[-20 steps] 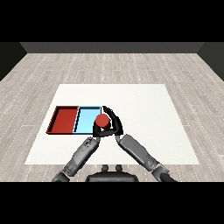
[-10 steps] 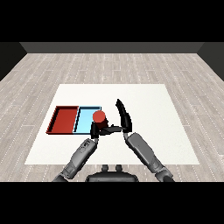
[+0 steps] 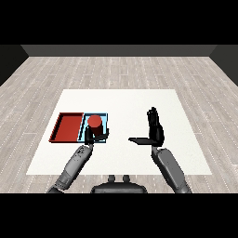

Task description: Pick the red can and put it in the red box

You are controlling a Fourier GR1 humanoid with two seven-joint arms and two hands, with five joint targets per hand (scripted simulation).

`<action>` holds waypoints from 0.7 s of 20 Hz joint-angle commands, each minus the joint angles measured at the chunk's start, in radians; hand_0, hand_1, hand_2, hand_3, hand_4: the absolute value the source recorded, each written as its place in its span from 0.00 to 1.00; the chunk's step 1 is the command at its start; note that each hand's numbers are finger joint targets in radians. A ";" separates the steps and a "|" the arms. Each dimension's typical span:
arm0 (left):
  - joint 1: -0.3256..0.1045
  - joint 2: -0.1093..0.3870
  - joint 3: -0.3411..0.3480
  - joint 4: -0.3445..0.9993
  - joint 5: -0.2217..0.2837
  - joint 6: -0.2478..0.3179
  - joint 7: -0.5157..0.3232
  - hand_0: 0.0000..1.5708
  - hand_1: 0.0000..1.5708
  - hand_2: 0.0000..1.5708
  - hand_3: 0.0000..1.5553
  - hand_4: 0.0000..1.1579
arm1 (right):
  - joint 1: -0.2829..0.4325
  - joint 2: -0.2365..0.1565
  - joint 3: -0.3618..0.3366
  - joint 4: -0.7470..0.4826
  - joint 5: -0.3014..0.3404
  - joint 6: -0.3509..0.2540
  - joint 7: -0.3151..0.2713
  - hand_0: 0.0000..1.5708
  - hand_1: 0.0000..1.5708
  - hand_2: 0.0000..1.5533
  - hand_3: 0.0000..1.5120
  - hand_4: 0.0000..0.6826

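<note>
The red can (image 3: 94,122) stands upright over the light blue tray (image 3: 105,120), its round red top showing. My left hand (image 3: 89,136) is curled round the can's lower part from the near side, hiding the can's base. The red tray (image 3: 69,126) lies just left of the blue one, with nothing in it. Well off to the right, my right hand (image 3: 156,132) stands open with fingers straight up and thumb pointing left, holding nothing.
Both trays sit side by side on the left half of the white table (image 3: 125,102). The table's surface stretches between the trays and my right hand. Grey wood floor surrounds the table.
The right hand has let go of the can and swung away to the right. The left hand has carried the can left, further over the blue tray.
</note>
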 commanded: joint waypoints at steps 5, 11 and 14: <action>0.023 0.233 0.134 -0.003 -0.032 -0.025 0.075 1.00 1.00 0.99 0.94 0.97 | 0.223 -0.067 -0.085 -0.024 -0.026 0.048 -0.083 0.00 0.00 0.00 0.00 0.00; -0.058 0.257 0.258 0.237 0.006 -0.129 0.049 1.00 1.00 1.00 0.96 0.97 | 0.229 -0.115 -0.154 -0.011 -0.001 0.064 -0.033 0.00 0.00 0.00 0.00 0.00; -0.189 0.293 0.271 0.465 -0.034 -0.150 0.077 1.00 1.00 0.99 0.95 0.94 | 0.179 -0.104 -0.164 0.041 0.011 0.022 0.010 0.00 0.00 0.00 0.00 0.00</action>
